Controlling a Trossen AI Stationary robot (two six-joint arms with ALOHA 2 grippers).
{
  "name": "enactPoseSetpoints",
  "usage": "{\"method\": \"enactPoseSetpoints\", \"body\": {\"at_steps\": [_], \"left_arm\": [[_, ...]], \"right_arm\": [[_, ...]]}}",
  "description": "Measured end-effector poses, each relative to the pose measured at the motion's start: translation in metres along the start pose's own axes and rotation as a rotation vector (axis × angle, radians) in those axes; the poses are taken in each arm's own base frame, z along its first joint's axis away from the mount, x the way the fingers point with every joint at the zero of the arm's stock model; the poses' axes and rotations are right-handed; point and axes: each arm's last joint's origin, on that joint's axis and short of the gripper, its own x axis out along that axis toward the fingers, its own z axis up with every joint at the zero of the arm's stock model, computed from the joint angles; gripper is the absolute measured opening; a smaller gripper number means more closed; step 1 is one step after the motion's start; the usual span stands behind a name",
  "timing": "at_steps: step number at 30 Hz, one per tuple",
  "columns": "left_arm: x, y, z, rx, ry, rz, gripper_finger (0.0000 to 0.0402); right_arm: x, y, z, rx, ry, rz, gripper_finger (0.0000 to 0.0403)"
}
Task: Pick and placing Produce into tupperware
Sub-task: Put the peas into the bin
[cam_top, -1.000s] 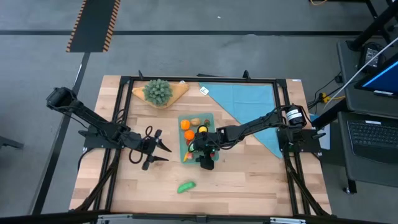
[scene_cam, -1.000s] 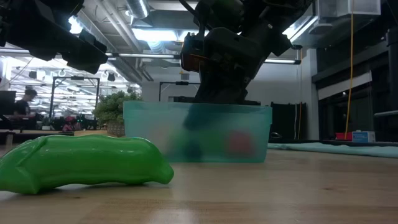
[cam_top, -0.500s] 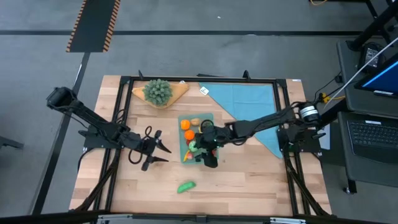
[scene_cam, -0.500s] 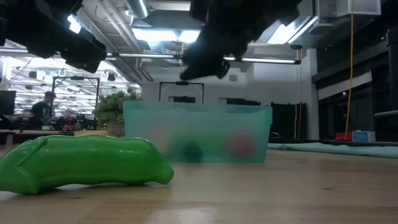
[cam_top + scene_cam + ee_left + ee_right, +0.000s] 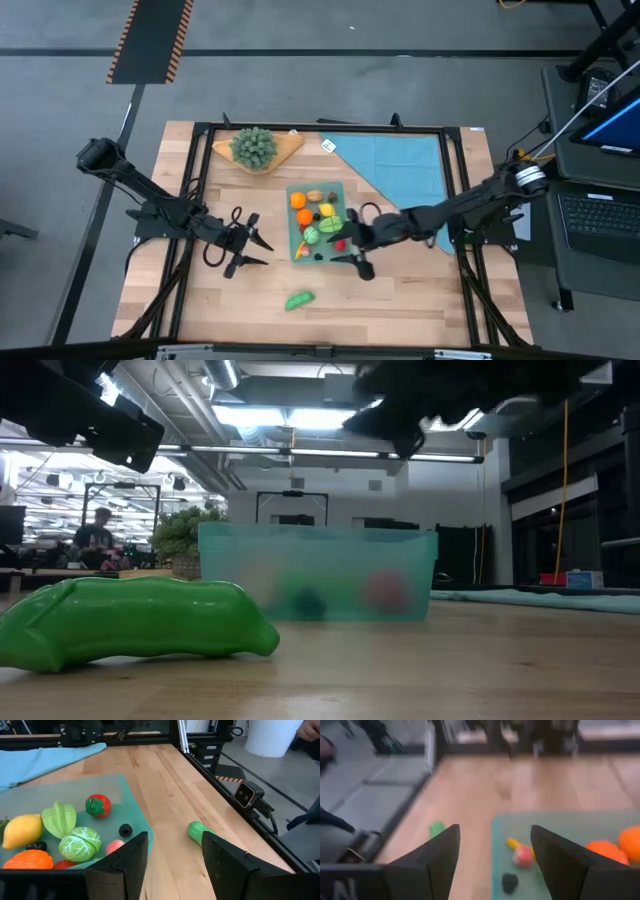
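The teal tupperware (image 5: 340, 190) stands mid-table, holding several pieces of produce: an orange (image 5: 297, 200), a lemon (image 5: 21, 831), a strawberry (image 5: 97, 805), a small cabbage (image 5: 80, 843) and others. A green pea pod (image 5: 298, 299) lies on its side on the bare wood, nearer the front edge. My right gripper (image 5: 357, 256) hovers open with its fingertips over the tupperware's near right part. My left gripper (image 5: 257, 250) waits open to the left of the tupperware, with nothing between its fingers (image 5: 125, 865).
A bushy green bunch (image 5: 254, 146) sits on a tan board at the far left. A light-blue cloth (image 5: 400, 165) covers the far right. Black frame rails (image 5: 190, 200) run along the table's sides. Bare wood stretches around the pea pod.
My right gripper has risen out of the tupperware and drawn back toward the table's right edge, tipping from pointing steeply down to nearly level. The produce it had covered now shows in the tupperware. The pea pod has not moved.
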Motion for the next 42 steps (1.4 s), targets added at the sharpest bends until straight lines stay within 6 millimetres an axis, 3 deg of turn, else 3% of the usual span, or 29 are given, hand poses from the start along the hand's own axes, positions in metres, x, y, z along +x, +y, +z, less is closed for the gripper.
{"method": "enactPoseSetpoints", "body": {"at_steps": [9,14,19,26,35,42], "left_arm": [[0.000,0.002,0.000,0.005,0.001,0.010,0.0179],[0.001,0.005,0.008,0.000,-0.081,0.020,0.0179],[-0.003,-0.001,0.024,0.072,-0.242,-0.007,0.0179],[-0.002,-0.011,0.025,0.000,-0.187,0.079,0.0179],[0.014,-0.050,0.065,-0.011,-0.006,0.213,0.0179],[0.039,-0.082,0.076,-0.096,0.193,0.316,0.0179]], "right_arm": [[-0.042,0.001,-0.033,-0.031,-0.176,0.050,0.0245],[-0.047,-0.001,-0.046,-0.010,-0.177,0.052,0.0246],[-0.048,-0.001,-0.045,-0.009,-0.192,0.054,0.0246],[-0.048,-0.002,-0.044,-0.039,-0.203,0.049,0.0246],[-0.048,-0.002,-0.045,-0.060,-0.197,0.045,0.0246],[-0.048,-0.002,-0.044,-0.060,-0.198,0.045,0.0246]]}}
